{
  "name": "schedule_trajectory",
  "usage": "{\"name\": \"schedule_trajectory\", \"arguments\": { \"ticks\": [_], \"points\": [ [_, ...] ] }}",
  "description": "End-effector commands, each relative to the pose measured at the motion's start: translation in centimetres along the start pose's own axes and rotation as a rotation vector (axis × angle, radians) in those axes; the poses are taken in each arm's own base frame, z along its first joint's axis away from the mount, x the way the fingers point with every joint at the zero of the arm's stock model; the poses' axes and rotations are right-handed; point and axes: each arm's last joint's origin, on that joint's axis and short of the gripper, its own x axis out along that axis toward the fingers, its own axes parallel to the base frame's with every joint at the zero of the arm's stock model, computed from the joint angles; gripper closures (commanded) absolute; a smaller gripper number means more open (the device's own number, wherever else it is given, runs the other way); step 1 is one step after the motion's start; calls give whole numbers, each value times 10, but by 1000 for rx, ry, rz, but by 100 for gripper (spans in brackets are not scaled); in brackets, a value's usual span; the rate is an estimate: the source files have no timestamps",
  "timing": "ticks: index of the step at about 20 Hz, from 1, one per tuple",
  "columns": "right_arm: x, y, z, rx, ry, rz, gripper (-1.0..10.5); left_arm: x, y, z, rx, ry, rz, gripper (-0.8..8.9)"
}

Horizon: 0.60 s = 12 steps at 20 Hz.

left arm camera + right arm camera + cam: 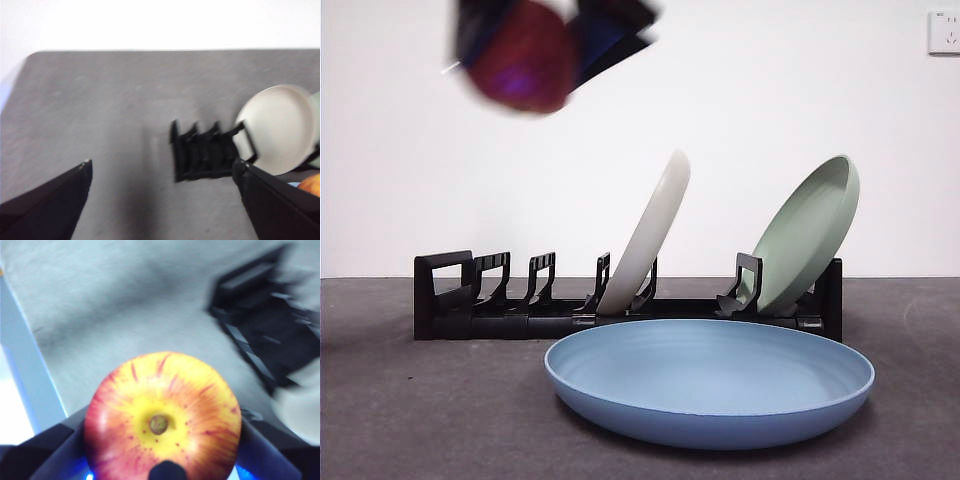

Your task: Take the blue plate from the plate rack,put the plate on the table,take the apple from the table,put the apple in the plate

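Currently apple (162, 417) pinched between jaws of right gripper (161, 460), carried high in air, above rack's empty end, well left of blue plate (710, 385). Plate already laid flat on table (400, 420), just before plate rack (500, 305). Left gripper (162, 172) spread, nothing held. Risks judged: smooth fruit slipped by fast swing; release off-centre, apple rolled over shallow rim; cream plate (650, 235) clipped on descent.

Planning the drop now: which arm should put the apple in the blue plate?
Right. The right gripper already holds the apple in the air above the rack's end, and the blue plate lies flat on the table. The left gripper is open and holds nothing.
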Motion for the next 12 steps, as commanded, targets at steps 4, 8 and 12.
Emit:
{"name": "schedule_trajectory", "arguments": {
  "ticks": [4,8,12],
  "points": [
    [-69,-32,-20,90,30,-84,957,13,0,5,-9,8,-84,346],
    [-64,-44,-43,153,135,-97,957,24,1,8,-14,32,-105,346],
    [-28,-44,-71,196,180,-93,957,26,1,10,-12,24,-117,346]
  ]
}}
